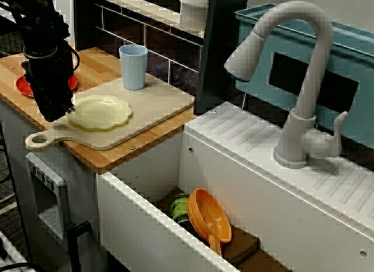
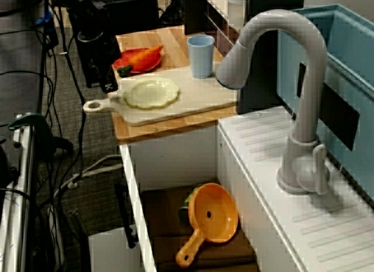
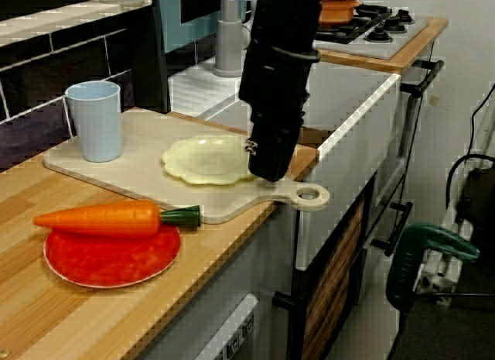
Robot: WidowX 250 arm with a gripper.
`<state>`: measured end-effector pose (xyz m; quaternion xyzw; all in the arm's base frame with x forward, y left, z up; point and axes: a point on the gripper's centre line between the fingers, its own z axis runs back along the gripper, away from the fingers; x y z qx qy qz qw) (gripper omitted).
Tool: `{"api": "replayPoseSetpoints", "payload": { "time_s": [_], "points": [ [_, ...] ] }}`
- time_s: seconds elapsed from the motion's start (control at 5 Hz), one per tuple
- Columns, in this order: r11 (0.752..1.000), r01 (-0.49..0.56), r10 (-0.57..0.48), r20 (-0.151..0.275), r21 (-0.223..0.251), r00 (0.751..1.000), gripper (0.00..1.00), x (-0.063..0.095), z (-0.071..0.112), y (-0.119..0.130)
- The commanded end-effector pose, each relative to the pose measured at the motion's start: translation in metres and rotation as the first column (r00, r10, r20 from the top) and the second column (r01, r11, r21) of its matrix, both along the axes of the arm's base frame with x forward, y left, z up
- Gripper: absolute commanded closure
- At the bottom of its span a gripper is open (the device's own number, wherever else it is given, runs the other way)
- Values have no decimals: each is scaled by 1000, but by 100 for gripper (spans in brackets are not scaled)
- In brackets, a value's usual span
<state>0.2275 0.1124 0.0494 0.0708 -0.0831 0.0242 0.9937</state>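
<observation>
While lying flat mid cutting board (image 1: 166, 96), shows no long axis: round pale yellow plate (image 1: 102, 112). Spreads from the gripper (image 1: 66, 108) away from the board's handle; tip right at that handle-side rim. Cannot tell whether open or closed. Beyond, at the board's back corner, blue cup (image 1: 133, 66).

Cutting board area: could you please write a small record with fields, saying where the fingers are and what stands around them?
fingers: low at the rim of the yellow plate, on the handle side; open or shut cannot be told
yellow plate: lies on the cutting board
blue cup: upright on the board, apart from the plate
carrot: lies across the red plate, beside the board
sink: holds an orange pan
</observation>
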Motion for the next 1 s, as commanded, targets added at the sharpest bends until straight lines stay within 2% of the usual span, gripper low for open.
{"api": "replayPoseSetpoints", "payload": {
  "time_s": [0.0,0.6,0.8],
  "points": [
    [999,0,-1,29,34,1000,100,4,-1,2],
    [999,-7,6,31,45,1000,100,5,-8,-2],
    [999,-27,26,31,44,999,100,15,-9,-2]
  ]
}}
